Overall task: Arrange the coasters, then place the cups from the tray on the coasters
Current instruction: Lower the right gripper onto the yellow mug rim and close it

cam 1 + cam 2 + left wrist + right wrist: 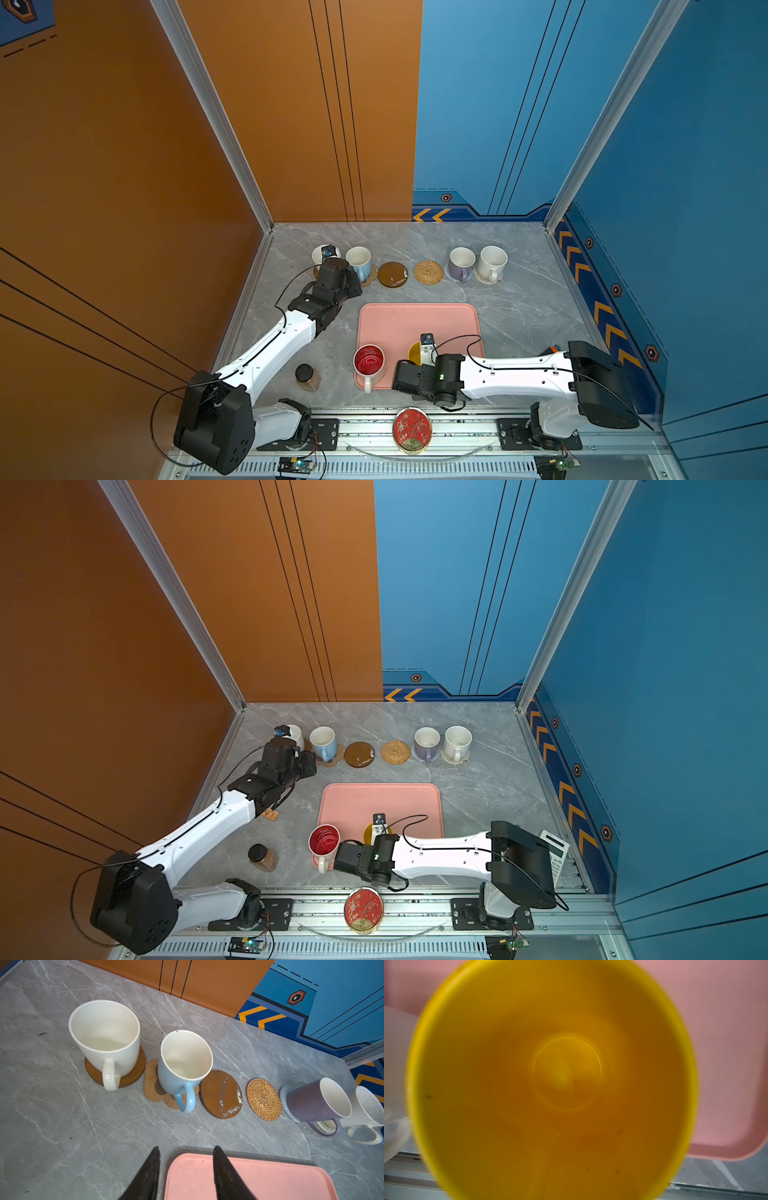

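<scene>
Along the back, the white cup (323, 252), light blue cup (359, 261), lavender cup (461, 263) and speckled cup (493, 262) each stand on a coaster. Between them the brown disc coaster (392, 274) and the rattan coaster (429, 272) lie bare. On the pink tray (415, 320) stand the red-inside cup (369, 360) and the yellow cup (414, 353). My right gripper (406, 372) is at the yellow cup (566, 1076), whose inside fills the right wrist view and hides the jaws. My left gripper (186, 1148) is open and empty above the tray's far left corner.
A dark-lidded jar (305, 375) stands left of the tray near the front. A red-and-gold tin (412, 430) lies on the front rail. A calculator (555, 854) sits at the right edge behind my right arm. Walls close in the back and both sides.
</scene>
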{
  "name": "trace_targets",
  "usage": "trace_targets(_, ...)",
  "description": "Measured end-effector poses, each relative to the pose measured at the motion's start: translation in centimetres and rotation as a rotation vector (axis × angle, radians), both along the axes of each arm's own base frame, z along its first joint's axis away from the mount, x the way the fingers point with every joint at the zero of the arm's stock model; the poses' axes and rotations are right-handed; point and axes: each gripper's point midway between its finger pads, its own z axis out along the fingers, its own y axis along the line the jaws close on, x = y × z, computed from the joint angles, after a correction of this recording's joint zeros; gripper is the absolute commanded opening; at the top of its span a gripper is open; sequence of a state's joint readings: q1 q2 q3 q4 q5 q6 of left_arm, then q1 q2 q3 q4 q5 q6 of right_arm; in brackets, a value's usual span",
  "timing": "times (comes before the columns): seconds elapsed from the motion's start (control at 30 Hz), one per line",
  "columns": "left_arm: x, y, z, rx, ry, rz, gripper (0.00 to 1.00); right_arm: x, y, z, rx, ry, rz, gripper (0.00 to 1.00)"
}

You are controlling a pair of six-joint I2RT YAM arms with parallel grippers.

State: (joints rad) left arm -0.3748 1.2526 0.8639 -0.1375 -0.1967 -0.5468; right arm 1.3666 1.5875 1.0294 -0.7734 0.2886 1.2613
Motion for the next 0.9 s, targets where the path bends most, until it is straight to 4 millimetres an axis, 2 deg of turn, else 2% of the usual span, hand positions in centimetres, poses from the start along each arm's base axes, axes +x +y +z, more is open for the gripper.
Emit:
trace_targets(0.43,0.06,0.2,-0.15,-0.004,0.0,0.003,0.43,0.4,-0.18,0.0,0.0,0.0,-0.014,0.41)
trace_targets(0.9,0.03,0.17,-0.31,-0.008,0.002,-0.001,0.44,0.58,-0.33,0.0,-0.003,-0.001,-0.023,0.26)
